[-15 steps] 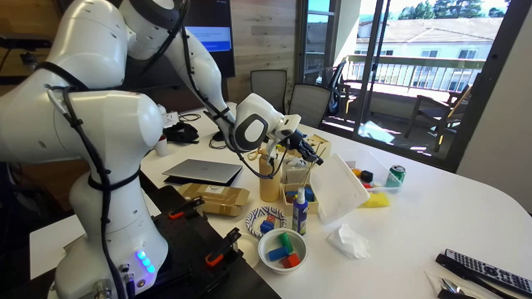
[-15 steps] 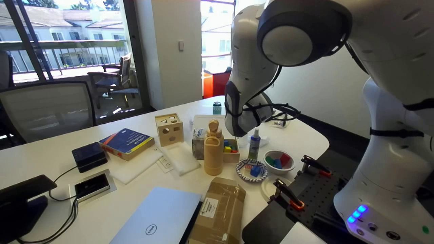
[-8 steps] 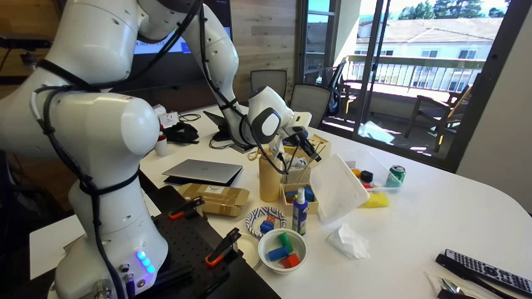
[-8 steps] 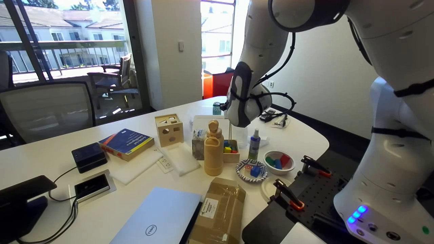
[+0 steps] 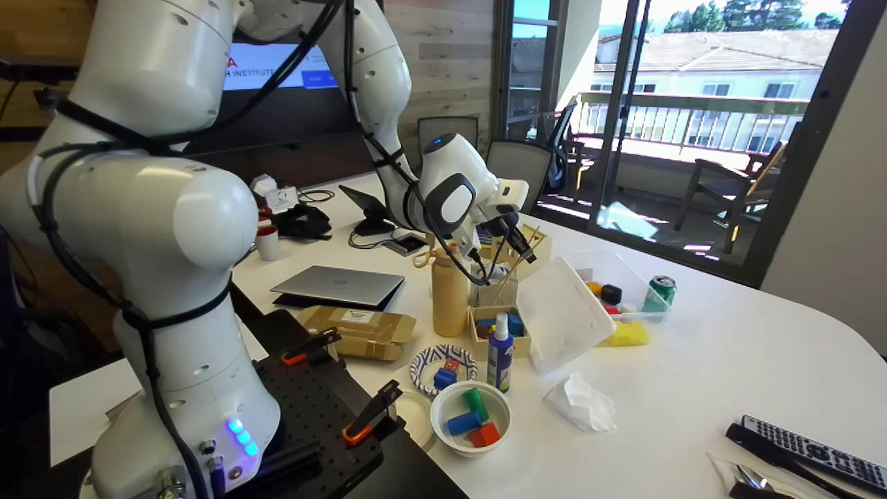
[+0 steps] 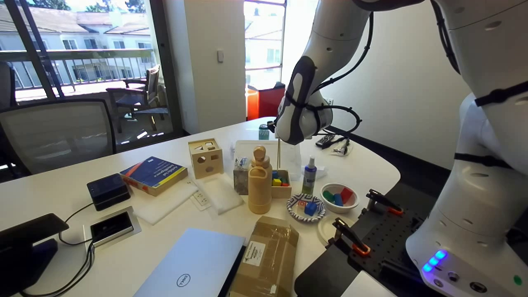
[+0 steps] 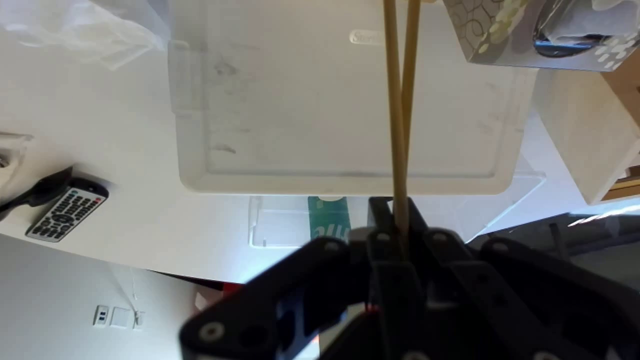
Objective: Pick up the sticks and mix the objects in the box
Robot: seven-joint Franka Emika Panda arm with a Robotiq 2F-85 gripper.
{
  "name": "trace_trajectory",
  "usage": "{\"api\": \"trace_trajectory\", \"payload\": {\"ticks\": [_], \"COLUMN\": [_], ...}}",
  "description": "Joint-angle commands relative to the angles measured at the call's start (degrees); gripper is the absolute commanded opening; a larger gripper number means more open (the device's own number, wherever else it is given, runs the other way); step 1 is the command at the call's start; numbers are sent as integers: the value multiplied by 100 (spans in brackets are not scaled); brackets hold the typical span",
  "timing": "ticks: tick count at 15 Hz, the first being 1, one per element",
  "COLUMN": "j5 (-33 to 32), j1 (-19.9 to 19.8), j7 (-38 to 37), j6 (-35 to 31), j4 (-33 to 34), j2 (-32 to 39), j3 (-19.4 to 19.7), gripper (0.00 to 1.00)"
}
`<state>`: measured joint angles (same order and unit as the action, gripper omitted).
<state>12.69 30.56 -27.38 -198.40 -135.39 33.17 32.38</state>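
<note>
Two thin tan sticks (image 7: 395, 100) run slanting down from my gripper (image 7: 399, 207), which is shut on them in the wrist view. In an exterior view the gripper (image 5: 529, 256) hangs above the table, the sticks (image 5: 504, 285) leaning between its fingers. Their lower ends appear just over the light wooden box (image 6: 281, 192); whether they touch anything inside, I cannot tell. Coloured objects lie in that box, among them a blue block (image 5: 515, 324) and a yellow block (image 6: 276, 182). A round white bowl (image 5: 437, 424) holds green, blue and red pieces.
Close around the wooden box stand a spray bottle (image 5: 499, 360), a tan water bottle (image 5: 450, 305), a tissue box (image 6: 241, 181) and a leaning white lid (image 5: 565, 315). A patterned plate (image 5: 420, 371) sits between box and bowl. Crumpled paper (image 5: 581, 404) lies nearby.
My gripper has shifted slightly with the sticks in it, and their lower ends are still just over the wooden box. The forearm has swung up. The table objects have stayed put.
</note>
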Motion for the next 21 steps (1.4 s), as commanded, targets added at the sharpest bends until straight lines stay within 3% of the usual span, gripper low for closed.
{"api": "trace_trajectory", "payload": {"ticks": [1,6,13,16,17,18,20,21], "j5": [309,538,364,232,855,280,235,845], "j1": [195,551,325,121,-112,-83,-258,-490], "j7": [97,84,-29,-40,628,6,11,659], "j6": [0,0,1,1,1,1,1,1], "j4": [145,453,509,544,646,641,763,871], "j2": [163,470,691,742,700,795,895,874], "j3": [119,468,350,207,-148,-20,-205,-560], "gripper": [2,2,2,2,2,2,2,2]}}
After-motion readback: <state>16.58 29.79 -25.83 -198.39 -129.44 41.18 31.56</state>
